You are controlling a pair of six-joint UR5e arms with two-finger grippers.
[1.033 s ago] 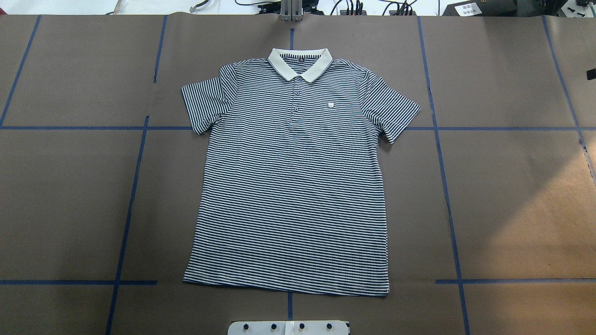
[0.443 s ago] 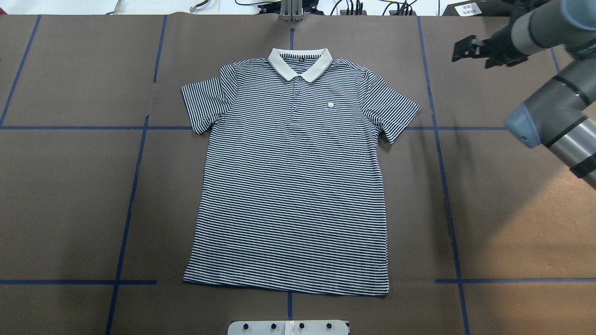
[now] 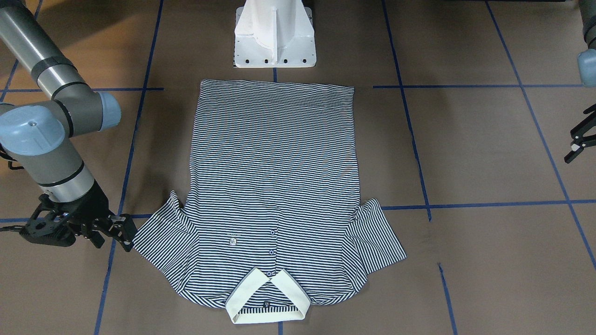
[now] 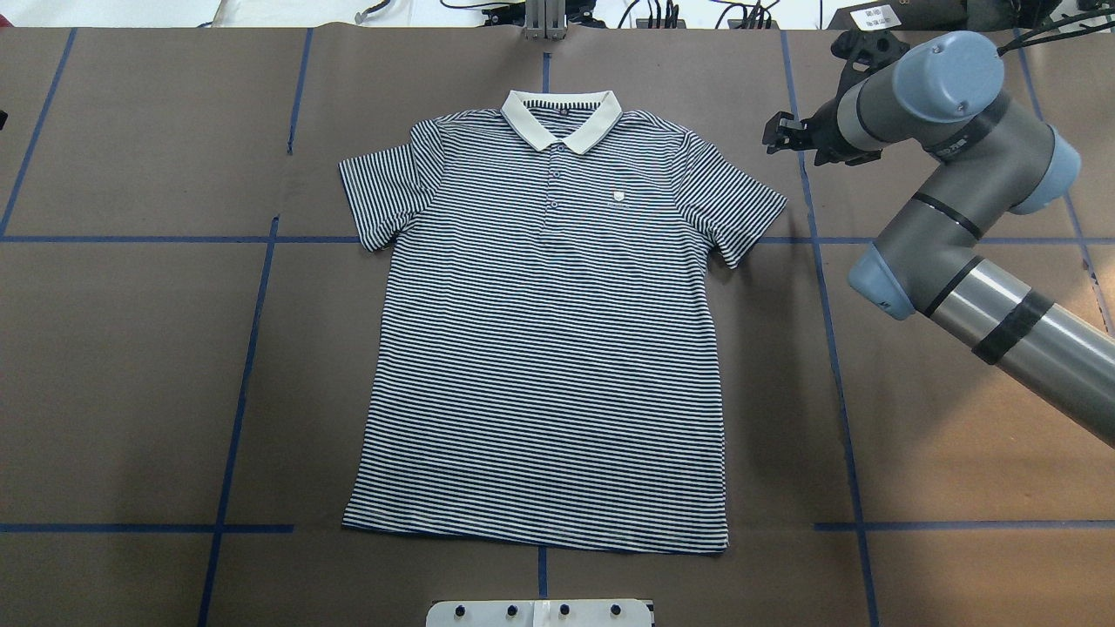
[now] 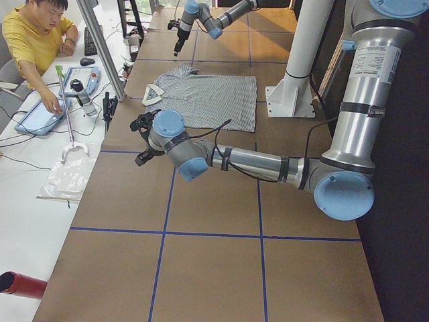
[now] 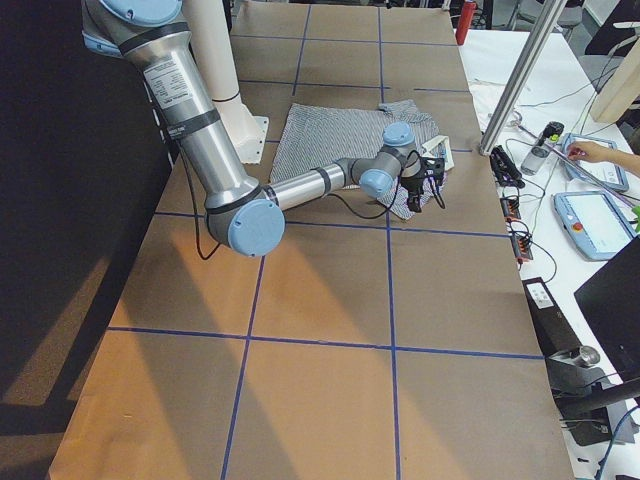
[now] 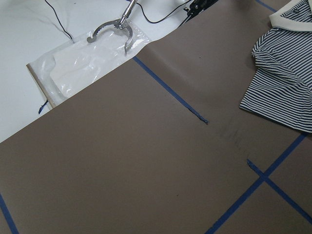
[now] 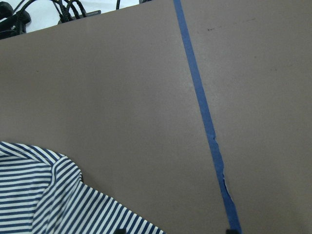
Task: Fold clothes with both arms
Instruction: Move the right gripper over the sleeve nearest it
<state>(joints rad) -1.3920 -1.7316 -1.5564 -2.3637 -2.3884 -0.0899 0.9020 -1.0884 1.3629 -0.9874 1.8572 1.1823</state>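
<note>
Just off the sleeve [image 3: 158, 237] edge, the right gripper [image 3: 126, 235] hangs with fingers apart, empty. Left gripper [image 3: 573, 146], likewise spread and empty, stands well apart from the garment. Polo shirt [image 4: 549, 348] lies flat, front up, mid-table [image 4: 131, 366].

The shirt [image 4: 549, 348] is showing thin navy-and-white stripes across its body and both sleeves, while its collar [image 4: 562, 117] is showing plain cream with a striped inner band. Its small chest logo [image 4: 618, 197] is looking whitish, and its buttons [image 4: 554, 204] are looking dark blue. The worktop [image 4: 131, 366] is showing a dull, even brown, with blue tape lines [image 4: 239, 409] crossing it in a grid. The right arm [image 4: 958, 209] is showing grey and silver with light blue caps and black bands, and the right pincer [image 4: 778, 132] is showing black. The left pincer [image 3: 577, 144] is showing black too. The base [image 3: 274, 37] is showing white.
</note>
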